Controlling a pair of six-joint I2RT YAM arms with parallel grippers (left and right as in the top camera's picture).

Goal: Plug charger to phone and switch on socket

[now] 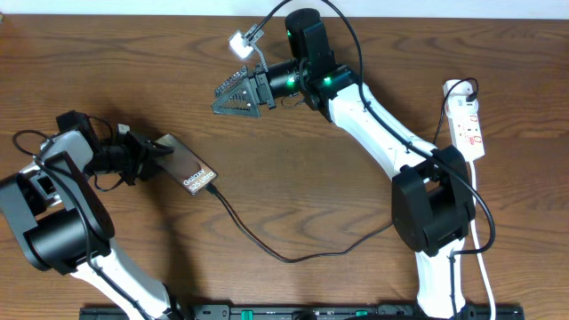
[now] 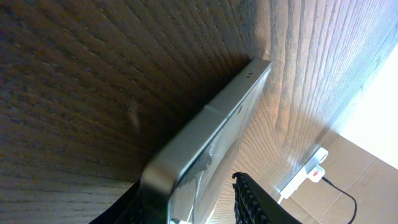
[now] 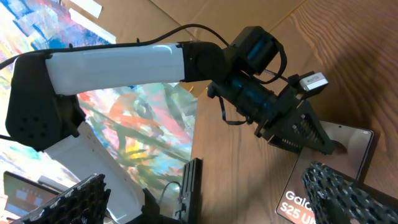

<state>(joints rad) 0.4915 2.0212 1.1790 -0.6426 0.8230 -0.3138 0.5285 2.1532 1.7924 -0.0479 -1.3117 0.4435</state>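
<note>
The phone (image 1: 188, 170) rests on the wooden table at the left with its left end tilted up, its white lettering facing up. My left gripper (image 1: 156, 153) straddles the phone's left end. In the left wrist view the phone (image 2: 208, 140) rests against one finger, and a strip of bare wood shows between it and the other finger (image 2: 250, 200), so the jaws stand slightly open. The charger (image 1: 289, 258), a thin black cable, meets the phone's right end and runs toward the socket (image 1: 468, 123) at the far right. I cannot tell whether its tip is seated. My right gripper (image 1: 236, 92) hovers wide open at the upper middle, holding nothing.
A white plug (image 1: 463, 87) sits at the socket's far end, and its white cord (image 1: 481, 240) runs down the right side. The right arm's base (image 1: 433, 209) stands by the cable's loop. A black rail (image 1: 293, 312) lines the front edge.
</note>
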